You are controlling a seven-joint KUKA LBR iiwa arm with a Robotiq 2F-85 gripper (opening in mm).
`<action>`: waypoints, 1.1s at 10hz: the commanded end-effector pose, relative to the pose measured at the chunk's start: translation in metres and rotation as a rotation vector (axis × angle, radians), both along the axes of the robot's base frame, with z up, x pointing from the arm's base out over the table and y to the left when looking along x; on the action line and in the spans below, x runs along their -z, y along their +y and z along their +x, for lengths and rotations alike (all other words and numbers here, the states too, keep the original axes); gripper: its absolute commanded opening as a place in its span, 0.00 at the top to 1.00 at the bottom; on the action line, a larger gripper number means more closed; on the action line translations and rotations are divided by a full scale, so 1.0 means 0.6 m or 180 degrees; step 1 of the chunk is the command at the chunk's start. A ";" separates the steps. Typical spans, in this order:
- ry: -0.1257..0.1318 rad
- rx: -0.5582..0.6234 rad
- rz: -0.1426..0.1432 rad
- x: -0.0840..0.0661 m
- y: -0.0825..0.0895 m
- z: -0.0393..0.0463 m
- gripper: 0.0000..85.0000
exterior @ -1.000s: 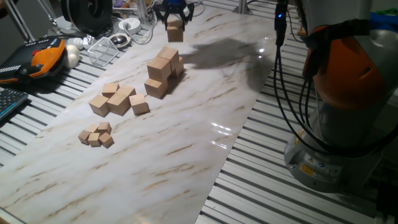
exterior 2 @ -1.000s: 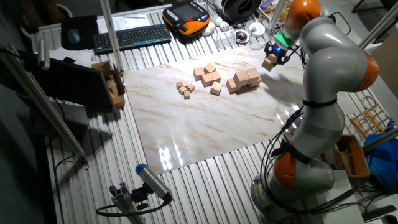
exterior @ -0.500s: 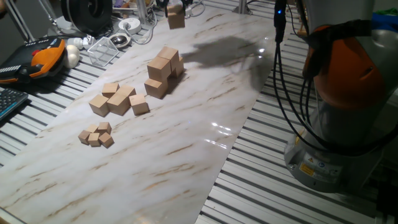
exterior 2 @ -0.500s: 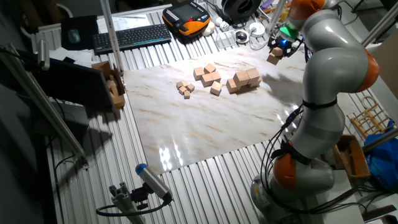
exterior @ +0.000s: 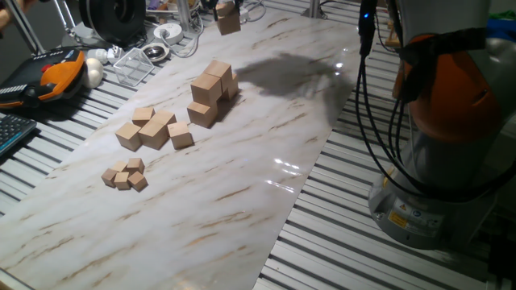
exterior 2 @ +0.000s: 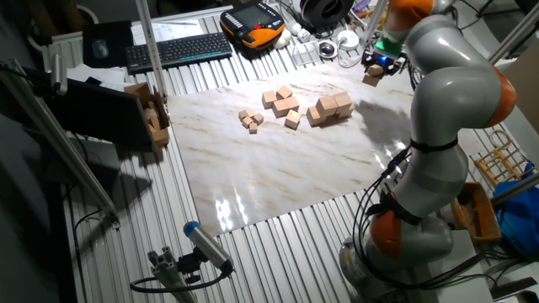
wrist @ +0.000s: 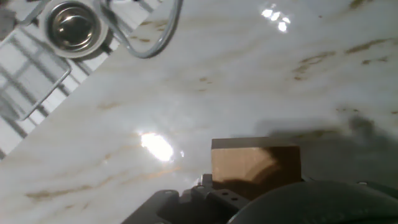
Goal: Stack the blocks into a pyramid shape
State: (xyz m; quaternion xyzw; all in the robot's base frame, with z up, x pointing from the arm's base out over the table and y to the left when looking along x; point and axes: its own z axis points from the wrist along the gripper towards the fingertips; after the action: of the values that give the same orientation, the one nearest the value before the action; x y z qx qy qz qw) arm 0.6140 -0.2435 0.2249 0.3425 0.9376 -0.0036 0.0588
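Observation:
My gripper (exterior 2: pixel 374 66) is shut on one light-tan wooden block (exterior: pixel 228 18), which hangs in the air over the far end of the marble board. The hand view shows that block (wrist: pixel 255 163) close up, with the board well below it. The other large blocks (exterior: pixel 213 90) sit in a tight cluster near the board's middle, two resting on top of the lower ones; they appear again in the other fixed view (exterior 2: pixel 333 107). The held block is apart from that cluster, behind and above it.
Medium wooden cubes (exterior: pixel 152 129) and tiny cubes (exterior: pixel 125 175) lie left of the cluster. A metal cup (wrist: pixel 69 25), cables and a wire tray (exterior: pixel 137 63) crowd the table's far edge. The robot base (exterior: pixel 439 121) stands at the right.
The gripper has carried the block upward. The blocks on the board have not moved.

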 end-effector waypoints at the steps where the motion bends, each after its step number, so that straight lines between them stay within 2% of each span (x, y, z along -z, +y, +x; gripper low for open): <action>1: 0.0010 -0.2197 0.0014 0.000 0.000 0.000 1.00; 2: 0.0031 -0.2314 -0.0040 0.000 0.000 0.000 1.00; 3: 0.0062 -0.2416 -0.0046 0.000 0.000 0.000 1.00; 5: 0.0052 -0.2435 0.0126 0.000 0.002 -0.001 1.00; 6: 0.0073 -0.2401 0.0106 -0.003 0.014 -0.005 1.00; 7: 0.0104 -0.2385 0.0028 -0.009 0.031 -0.011 1.00; 9: 0.0149 -0.2383 -0.0061 -0.019 0.059 -0.016 1.00; 11: 0.0155 -0.2392 -0.0076 -0.020 0.082 -0.019 1.00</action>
State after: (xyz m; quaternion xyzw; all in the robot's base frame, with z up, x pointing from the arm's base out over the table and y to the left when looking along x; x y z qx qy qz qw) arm 0.6022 -0.1921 0.2365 0.1579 0.9867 -0.0065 0.0371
